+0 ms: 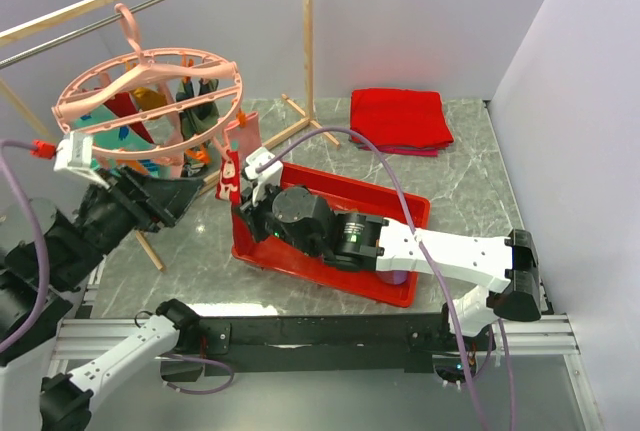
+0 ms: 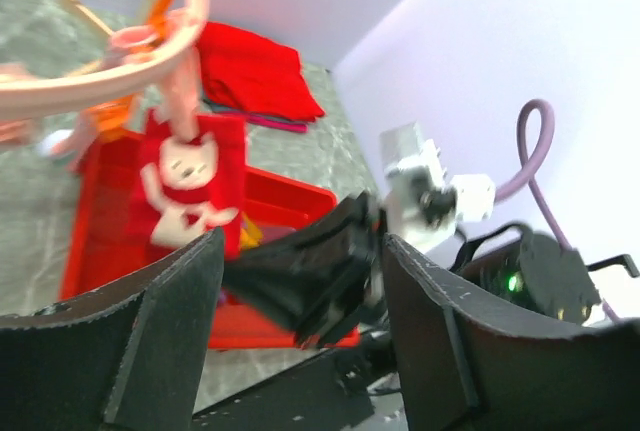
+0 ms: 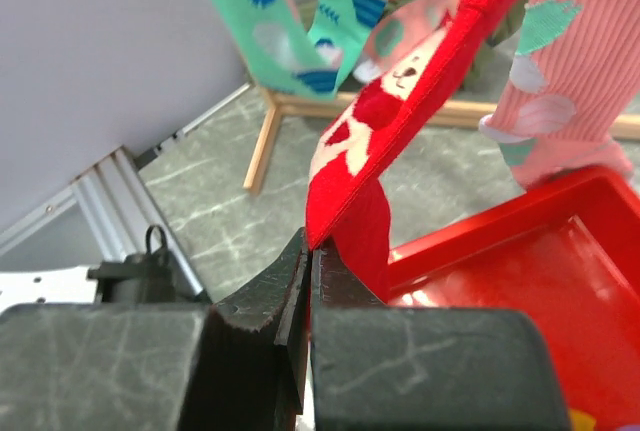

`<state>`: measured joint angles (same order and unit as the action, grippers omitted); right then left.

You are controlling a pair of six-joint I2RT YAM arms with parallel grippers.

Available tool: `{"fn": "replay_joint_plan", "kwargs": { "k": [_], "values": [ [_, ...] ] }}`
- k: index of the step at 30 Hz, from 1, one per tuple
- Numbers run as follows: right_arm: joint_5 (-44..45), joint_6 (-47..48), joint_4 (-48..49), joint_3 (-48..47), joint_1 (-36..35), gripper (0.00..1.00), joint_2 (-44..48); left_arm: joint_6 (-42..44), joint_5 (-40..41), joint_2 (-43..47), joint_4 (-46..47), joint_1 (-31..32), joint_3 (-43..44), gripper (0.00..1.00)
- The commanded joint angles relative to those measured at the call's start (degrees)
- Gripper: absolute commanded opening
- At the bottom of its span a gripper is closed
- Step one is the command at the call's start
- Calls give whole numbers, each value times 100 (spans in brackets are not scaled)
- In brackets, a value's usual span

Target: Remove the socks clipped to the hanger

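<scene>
left arm point(image 1: 60, 241): chunky black links, white one near the base
right arm point(image 1: 460, 256): white link, black round joints
cables point(image 1: 400, 191): purple, looping off both
left gripper point(image 2: 300, 241): fat matte black fingers

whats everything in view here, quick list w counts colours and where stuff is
hanger: one, pink, round, hung from the rack's bar, far left
red sock: one, red with white figures, clipped at the hanger's rim, lower end pinched
other socks: at least five, teal, maroon, orange, dark green, pink, hanging under the hanger; exact count hidden
tray: one, red, table centre
cloth: one, red, folded, behind the tray
rack: one, wood with metal bar, at the back
table: one, grey marble
left gripper: black, open, below the hanger
right gripper: black, shut on the red sock
</scene>
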<state>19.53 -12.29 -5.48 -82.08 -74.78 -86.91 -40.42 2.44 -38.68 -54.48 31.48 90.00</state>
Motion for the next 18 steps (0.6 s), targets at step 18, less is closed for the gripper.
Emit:
{"fn": "replay_joint_plan", "kwargs": {
  "k": [18],
  "values": [
    [1316,-71,-375,-642,-467,0,-265,-475,978,-1230,16,-2,124,63]
  ]
}}
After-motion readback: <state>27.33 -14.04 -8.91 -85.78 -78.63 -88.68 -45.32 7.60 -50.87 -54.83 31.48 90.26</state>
